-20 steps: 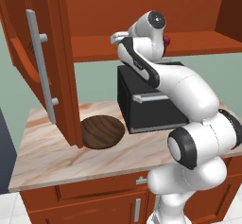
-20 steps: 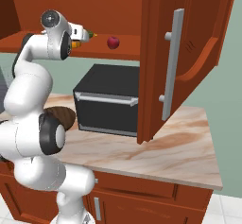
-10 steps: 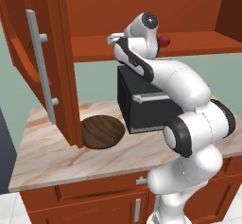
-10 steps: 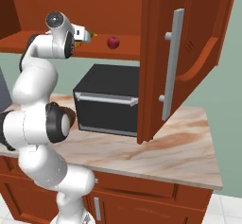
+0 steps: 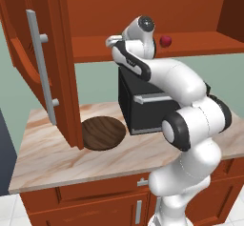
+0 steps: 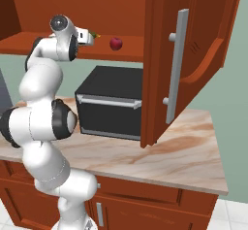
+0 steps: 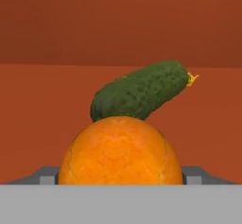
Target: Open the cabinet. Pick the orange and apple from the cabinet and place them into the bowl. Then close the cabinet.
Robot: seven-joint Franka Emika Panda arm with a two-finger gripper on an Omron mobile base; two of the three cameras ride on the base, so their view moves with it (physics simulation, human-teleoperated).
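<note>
Close up, the orange [image 7: 120, 151] fronts a cucumber [image 7: 140, 91] (cabinet [image 5: 143, 10] open).

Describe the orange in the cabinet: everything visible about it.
The orange is a round, bright orange fruit with a faintly dimpled, slightly glossy peel, looming large and central at the bottom of the hand view. It sits on the reddish-brown shelf of the cabinet, directly in front of the end effector. Just behind it lies a dark green, bumpy cucumber, tilted up to the right; whether the two touch cannot be told. Its underside is hidden.
</note>
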